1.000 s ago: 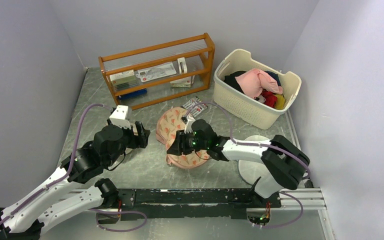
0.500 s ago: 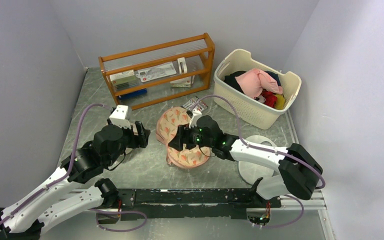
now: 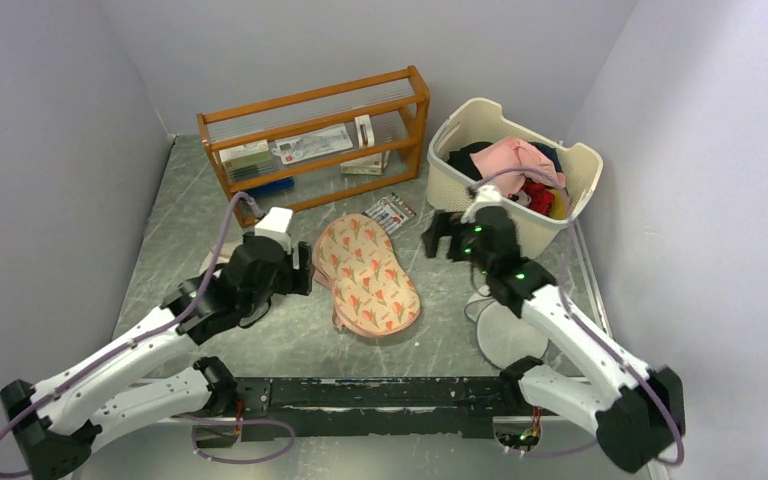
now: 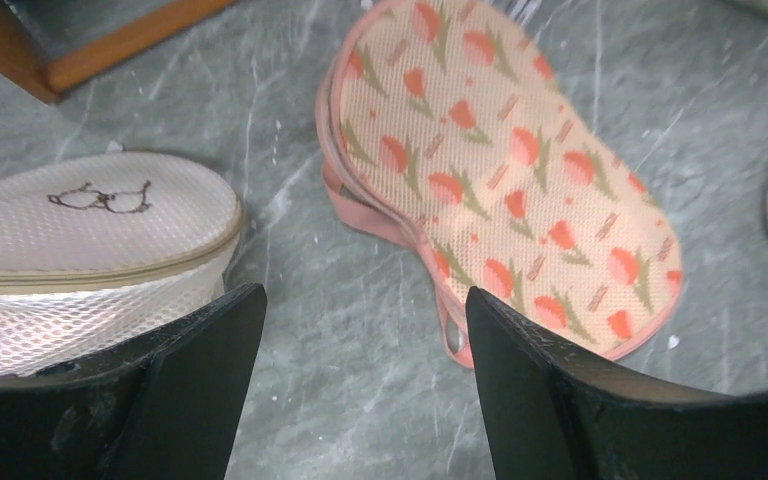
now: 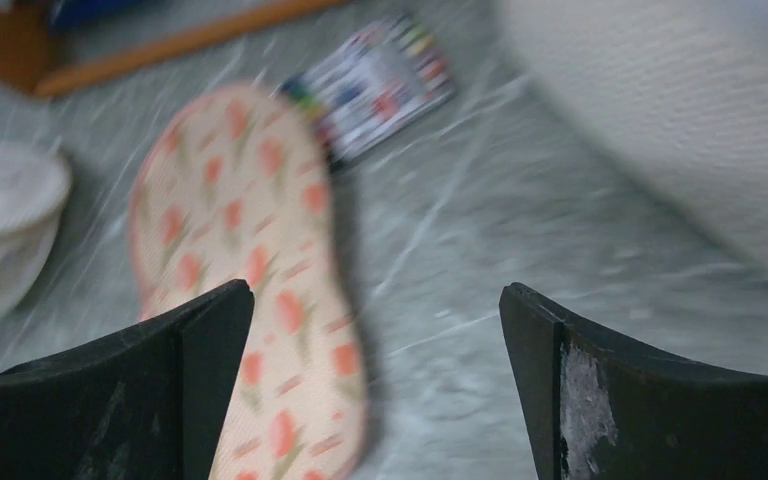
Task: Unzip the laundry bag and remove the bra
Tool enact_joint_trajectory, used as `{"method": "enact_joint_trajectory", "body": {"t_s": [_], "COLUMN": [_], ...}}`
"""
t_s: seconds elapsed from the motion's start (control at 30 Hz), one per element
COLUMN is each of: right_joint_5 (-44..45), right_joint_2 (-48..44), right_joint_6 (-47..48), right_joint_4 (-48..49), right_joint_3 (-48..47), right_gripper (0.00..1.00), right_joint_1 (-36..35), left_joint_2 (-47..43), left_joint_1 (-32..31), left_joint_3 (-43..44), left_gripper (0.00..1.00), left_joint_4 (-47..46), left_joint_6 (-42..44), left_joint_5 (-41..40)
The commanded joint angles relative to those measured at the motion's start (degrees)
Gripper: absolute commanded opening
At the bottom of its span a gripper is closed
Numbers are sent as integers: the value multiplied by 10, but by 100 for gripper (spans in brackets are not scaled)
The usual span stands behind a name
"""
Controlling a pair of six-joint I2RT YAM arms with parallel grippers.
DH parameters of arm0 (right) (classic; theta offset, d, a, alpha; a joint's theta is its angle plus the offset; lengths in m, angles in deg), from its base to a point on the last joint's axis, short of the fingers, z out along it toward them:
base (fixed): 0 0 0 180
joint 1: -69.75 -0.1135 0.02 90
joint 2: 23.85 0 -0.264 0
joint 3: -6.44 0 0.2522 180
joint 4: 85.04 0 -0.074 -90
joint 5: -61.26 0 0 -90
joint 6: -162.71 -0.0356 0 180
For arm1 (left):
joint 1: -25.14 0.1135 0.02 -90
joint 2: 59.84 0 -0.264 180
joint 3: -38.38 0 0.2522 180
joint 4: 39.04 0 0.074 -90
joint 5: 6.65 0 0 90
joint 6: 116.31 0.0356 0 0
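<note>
Looking down from above, we see the laundry bag (image 3: 365, 272) lying flat on the table (image 3: 440, 330), its floral side up, roughly midway between the two arms. From the left wrist, a second pink rim shows under the top one along the bag's left edge. We cannot tell from this whether the zip is done up. Neither arm touches the bag.

The left end effector (image 4: 362, 300) is released, its jaws spread wide with only bare table between them. It is raised, just beside the bag's left edge. A beige domed pouch (image 4: 90, 215) with a spectacles drawing lies on its other side, so the end effector is between the two.

The right end effector (image 5: 375, 290) is also released and grasps nothing. Its wrist view is blurred, but the wide gap between the jaws is plain. From above we see it raised over the table between the far end of the bag and a cream basket (image 3: 480, 215), well apart from the bag. A small colourful packet (image 3: 391, 213) lies on the table near it, just beyond the bag's far end.

The bra (image 3: 515, 162), soft and pale pink, lies on top of dark and red clothes (image 3: 538, 192) inside the basket at the far right. We cannot make out its cups and straps at this size.

A wooden rack (image 3: 315, 140) stands at the back of the table, left of the basket. A white mesh disc (image 3: 505, 340) lies on the table under the right arm.
</note>
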Motion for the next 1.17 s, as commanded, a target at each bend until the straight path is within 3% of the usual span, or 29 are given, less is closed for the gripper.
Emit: {"method": "enact_joint_trajectory", "body": {"t_s": [0.0,0.17,0.4,0.57,0.7,1.13], "right_joint_5": [52,103,92,75,71,119], "right_joint_2": [-87,-125,-155,-200,-220,-224], "right_joint_6": [72,105,147,186,201,185], "right_joint_4": [-71,-111,-114,-62,-46,-51], "right_joint_3": [-40,-131,-277,-329,-374,-386], "right_gripper": [99,100,100,100,100,100], "right_joint_1": [96,115,115,115,115,115], "left_joint_2": [45,71,116,111,111,63], "left_joint_1": [23,34,35,35,35,35], "left_joint_3": [15,52,266,394,465,430], "left_gripper": [84,85,85,86,88,90], "left_joint_4": [-19,-75,-130,-208,-217,-214], "left_joint_6": [14,44,145,226,253,254], "left_joint_5": [46,62,-28,-4,2,-17]}}
